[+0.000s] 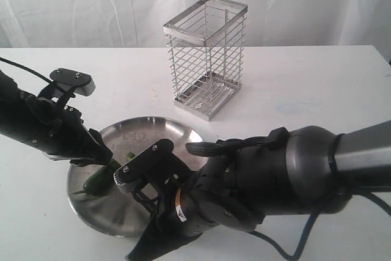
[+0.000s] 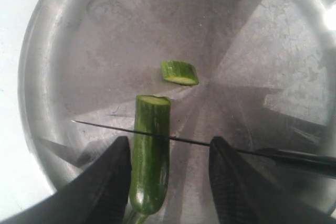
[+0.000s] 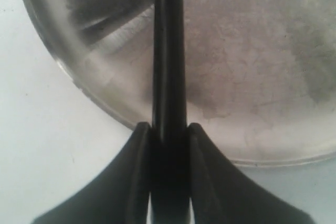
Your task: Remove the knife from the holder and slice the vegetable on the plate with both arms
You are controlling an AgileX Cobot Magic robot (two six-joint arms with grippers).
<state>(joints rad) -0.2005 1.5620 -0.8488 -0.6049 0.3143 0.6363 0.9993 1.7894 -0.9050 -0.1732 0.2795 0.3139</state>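
White table (image 1: 305, 90) with a round stainless-steel plate (image 1: 153, 129) close to the edge nearest the outside camera. Tall wire holder (image 1: 206, 56) upright toward the far edge, close behind the plate.

On the left part of the plate: a glossy green cucumber (image 2: 149, 156), lying flat, with a square-cut end. Just beyond that end, one small round slice (image 2: 179, 73), apart from the rest.

Left gripper (image 2: 169, 142) low over the plate, with jaws spread wide and one black finger (image 2: 105, 182) on each side of the cucumber. One finger right against the cucumber's side, the other clear of it with a gap. Not clamped on anything.

Right gripper (image 3: 169, 127) at the plate's near rim, closed tight on the black handle of the knife (image 3: 168, 51), with fingers pressed to both sides of it. Thin dark blade reaching out over the plate and lying crosswise on the cucumber, a little back from the cut end, between the left gripper's fingers. Cannot tell whether the edge has gone into the flesh.

From outside: slim left arm (image 1: 36, 126) and thick right arm (image 1: 293, 163) both bent down over the plate, the right one with a yellow-orange label (image 1: 179, 212).
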